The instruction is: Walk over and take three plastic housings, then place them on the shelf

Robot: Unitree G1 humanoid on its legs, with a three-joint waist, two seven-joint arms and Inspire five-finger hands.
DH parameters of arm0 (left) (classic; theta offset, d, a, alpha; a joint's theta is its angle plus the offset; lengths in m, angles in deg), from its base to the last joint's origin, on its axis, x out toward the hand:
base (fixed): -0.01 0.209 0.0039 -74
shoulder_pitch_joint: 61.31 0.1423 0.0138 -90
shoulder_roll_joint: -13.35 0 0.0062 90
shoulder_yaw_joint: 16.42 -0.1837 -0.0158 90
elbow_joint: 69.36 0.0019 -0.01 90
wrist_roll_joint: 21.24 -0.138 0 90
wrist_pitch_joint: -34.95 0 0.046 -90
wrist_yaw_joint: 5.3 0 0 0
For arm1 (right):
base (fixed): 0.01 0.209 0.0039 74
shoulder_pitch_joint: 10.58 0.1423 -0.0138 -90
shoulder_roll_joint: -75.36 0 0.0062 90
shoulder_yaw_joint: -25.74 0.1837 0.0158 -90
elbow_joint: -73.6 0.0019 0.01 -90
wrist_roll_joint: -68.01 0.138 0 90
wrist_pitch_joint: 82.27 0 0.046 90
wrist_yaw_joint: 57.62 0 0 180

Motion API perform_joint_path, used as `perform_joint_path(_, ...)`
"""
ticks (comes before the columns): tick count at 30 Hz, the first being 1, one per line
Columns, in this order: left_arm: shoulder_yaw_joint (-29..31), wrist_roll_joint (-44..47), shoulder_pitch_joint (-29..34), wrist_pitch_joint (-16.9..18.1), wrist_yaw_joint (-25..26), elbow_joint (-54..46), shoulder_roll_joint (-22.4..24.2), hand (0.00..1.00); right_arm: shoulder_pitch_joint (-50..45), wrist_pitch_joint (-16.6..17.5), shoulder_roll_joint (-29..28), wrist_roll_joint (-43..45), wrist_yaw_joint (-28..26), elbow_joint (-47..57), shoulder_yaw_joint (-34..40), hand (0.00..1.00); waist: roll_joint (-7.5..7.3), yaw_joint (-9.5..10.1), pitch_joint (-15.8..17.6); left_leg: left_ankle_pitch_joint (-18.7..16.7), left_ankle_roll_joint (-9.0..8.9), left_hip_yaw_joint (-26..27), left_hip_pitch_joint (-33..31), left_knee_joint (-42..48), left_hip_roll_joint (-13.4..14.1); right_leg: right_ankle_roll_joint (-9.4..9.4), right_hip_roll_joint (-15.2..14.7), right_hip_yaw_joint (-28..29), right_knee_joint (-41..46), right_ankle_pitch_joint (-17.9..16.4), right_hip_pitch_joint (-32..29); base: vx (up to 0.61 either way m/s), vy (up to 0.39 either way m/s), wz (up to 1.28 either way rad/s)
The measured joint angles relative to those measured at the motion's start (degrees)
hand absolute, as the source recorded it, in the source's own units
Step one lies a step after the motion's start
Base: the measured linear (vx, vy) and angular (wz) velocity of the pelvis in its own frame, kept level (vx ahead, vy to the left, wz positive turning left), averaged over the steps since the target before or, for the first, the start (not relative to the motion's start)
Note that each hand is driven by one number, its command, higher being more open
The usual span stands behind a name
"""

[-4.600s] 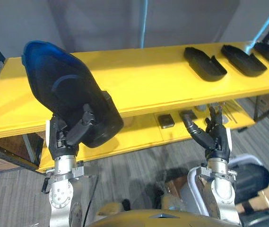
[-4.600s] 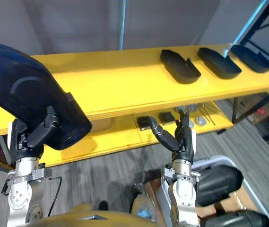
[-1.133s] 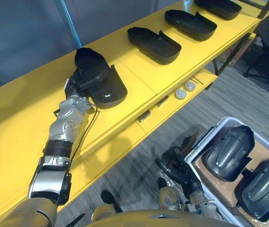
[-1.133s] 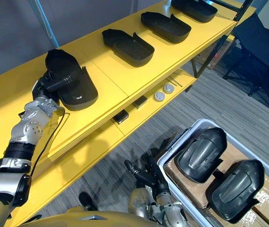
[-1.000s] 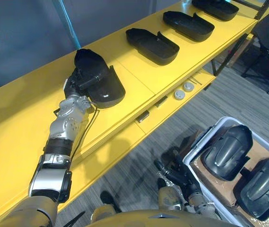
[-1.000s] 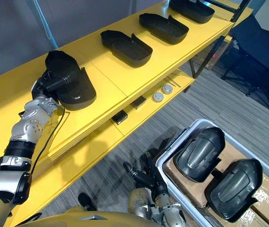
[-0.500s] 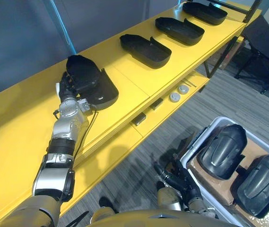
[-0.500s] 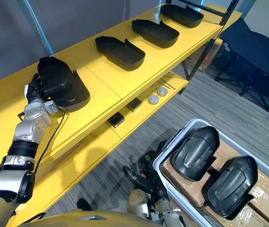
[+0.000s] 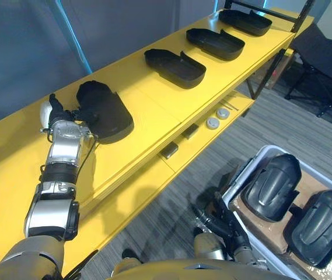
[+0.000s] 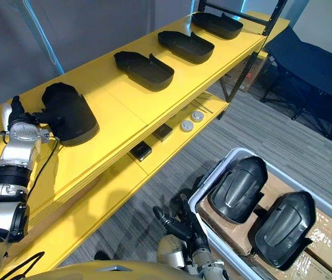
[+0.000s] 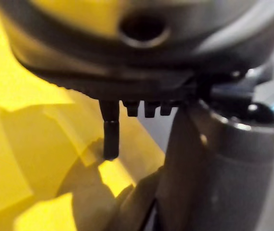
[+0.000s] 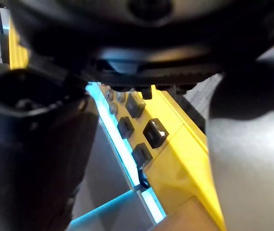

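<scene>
Since half a second ago, the left hand (image 9: pixel 58 114) has come off the plastic housing (image 9: pixel 104 112) and drawn back to just beside its left end; before, it lay over the shell's rear. We now see its fingers straight and loosely spread, holding nothing, with the dark thumb pointing towards the shell. We cannot tell whether any fingertip touches the shell's edge. In the left wrist view, one dark finger (image 11: pixel 110 137) points down at the yellow board.

The plastic housing lies hollow side up on the top shelf (image 9: pixel 154 111), left of centre in the left eye view. Further along the same board, towards the upper right, we count three open housings lying hollow side up and well apart: the nearest (image 9: pixel 174 67), the middle one (image 9: pixel 215 42) and the farthest (image 9: pixel 246 20).

The lower shelf (image 9: pixel 136 186) carries two round discs (image 9: pixel 217 118) and a few small dark blocks (image 9: pixel 168 151).

The right hand (image 9: pixel 218 221) hangs low at the bottom centre of the left eye view, above the grey carpet (image 9: pixel 306 128). Its fingers are stretched out and relaxed, gripping nothing.

At the lower right stands a grey bin (image 10: pixel 212 175), just beside that hand. In it two domed housings lie side by side on brown cardboard, one (image 9: pixel 269 186) nearer the hand and one (image 9: pixel 320 217) at the frame's edge.
</scene>
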Motion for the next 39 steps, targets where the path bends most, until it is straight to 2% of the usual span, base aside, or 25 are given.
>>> perform_joint_path(4,-0.26,5.22,0.02,2.78,0.96,0.19,-0.03,1.00,-0.49,2.03,0.01,-2.06,3.33,0.09,-0.36,1.00,0.81,-0.05,-0.82,0.01,0.01,0.18,0.12,0.00,0.00,-0.01,0.00,0.13,0.11,0.00,0.00,0.00,0.000,0.00)
perform_joint_path(9,-1.03,14.39,0.13,11.98,2.50,-0.73,-0.03,1.00,-0.34,4.68,0.00,-1.97,7.09,4.94,0.42,1.00,1.26,-0.19,-1.92,0.08,0.09,0.25,0.30,-0.15,-0.06,-0.01,-0.03,0.23,0.21,0.00,0.00,0.00,0.000,0.00)
perform_joint_path(11,-1.05,16.67,1.06,14.88,4.07,-5.18,-0.02,1.00,-0.36,6.09,-0.03,-1.94,7.59,10.11,1.82,1.00,1.37,-0.29,-1.98,0.22,0.28,0.22,0.31,-0.23,-0.15,0.01,-0.03,0.24,0.41,0.00,-0.08,0.00,0.000,0.00)
perform_joint_path(16,-0.77,19.94,4.23,25.25,6.61,-18.53,-0.02,1.00,1.78,8.11,-0.04,5.42,1.20,22.76,4.96,1.00,2.18,0.19,-2.59,0.91,0.44,-0.77,0.24,-0.98,-0.46,0.06,-0.16,-0.38,0.80,-0.11,-0.11,0.00,-0.008,0.07)
perform_joint_path(19,0.68,20.65,8.09,31.10,7.30,-27.15,0.48,1.00,5.20,8.52,0.09,5.99,-0.81,30.25,5.12,1.00,3.79,0.89,-4.02,1.72,0.68,-2.11,0.15,-2.32,-1.12,0.12,-0.55,-1.84,1.19,-0.61,0.03,0.00,-0.008,0.20)
perform_joint_path(20,0.96,20.66,8.60,31.54,7.39,-27.75,0.69,1.00,5.56,8.51,0.09,5.99,-1.01,30.70,5.03,1.00,3.94,0.97,-4.15,1.74,0.71,-2.26,0.09,-2.32,-1.15,0.15,-0.59,-1.97,1.21,-0.67,0.07,0.00,-0.003,0.24)
perform_joint_path(21,1.89,20.71,10.75,33.42,7.79,-30.43,1.63,1.00,7.09,8.51,0.10,5.97,-1.63,32.61,4.60,1.00,4.26,1.29,-4.43,1.85,0.85,-3.06,0.07,-2.32,-1.39,0.28,-0.90,-2.71,1.66,-1.15,0.34,-0.01,-0.007,0.29)
perform_joint_path(25,3.61,21.86,21.88,40.47,7.60,-39.43,6.95,1.00,11.23,8.15,0.11,7.18,-3.75,37.34,4.16,1.00,4.56,3.74,-5.66,1.66,1.35,-5.85,-0.01,-2.33,-2.31,0.48,-2.06,-5.26,3.16,-3.02,0.97,-0.02,-0.013,0.35)
perform_joint_path(27,3.31,24.02,33.14,45.32,6.07,-47.17,11.92,1.00,14.90,7.39,0.04,9.41,-6.45,38.88,2.87,1.00,4.32,6.02,-6.39,1.69,1.39,-8.05,-0.69,-2.33,-2.79,0.49,-2.61,-7.28,3.14,-3.42,1.76,0.02,-0.013,0.44)
perform_joint_path(28,2.70,24.50,35.92,46.35,5.71,-48.95,13.35,1.00,15.92,6.97,0.03,9.58,-6.78,38.92,2.28,1.00,4.17,6.43,-6.69,1.71,1.38,-8.93,-1.14,-2.30,-3.00,0.59,-2.81,-8.02,3.12,-3.56,1.89,0.02,-0.016,0.57)
perform_joint_path(31,-1.63,21.69,47.60,48.87,4.75,-55.20,19.21,1.00,23.10,3.01,0.01,9.17,-7.59,37.14,-1.46,1.00,3.48,10.07,-7.12,2.50,1.38,-13.61,-2.72,-2.33,-4.12,0.72,-3.51,-11.61,2.41,-3.61,3.40,0.01,-0.014,0.60)
perform_joint_path(37,-0.90,18.20,52.34,51.26,-0.83,-55.24,21.86,1.00,32.54,-3.36,-0.47,6.84,-5.78,25.52,-7.20,1.00,3.24,14.51,-7.22,4.47,1.41,-20.91,-5.29,-4.27,-5.93,0.92,-3.65,-18.38,-2.04,-2.43,6.52,0.00,-0.002,0.57)
perform_joint_path(39,-0.46,18.12,53.25,51.79,-2.74,-55.40,22.75,1.00,34.25,-4.91,-1.06,6.02,-4.16,22.61,-8.43,1.00,3.12,15.13,-7.19,4.86,1.75,-21.82,-5.99,-4.43,-6.30,1.05,-3.64,-19.44,-3.21,-1.81,6.94,0.02,0.012,0.30)
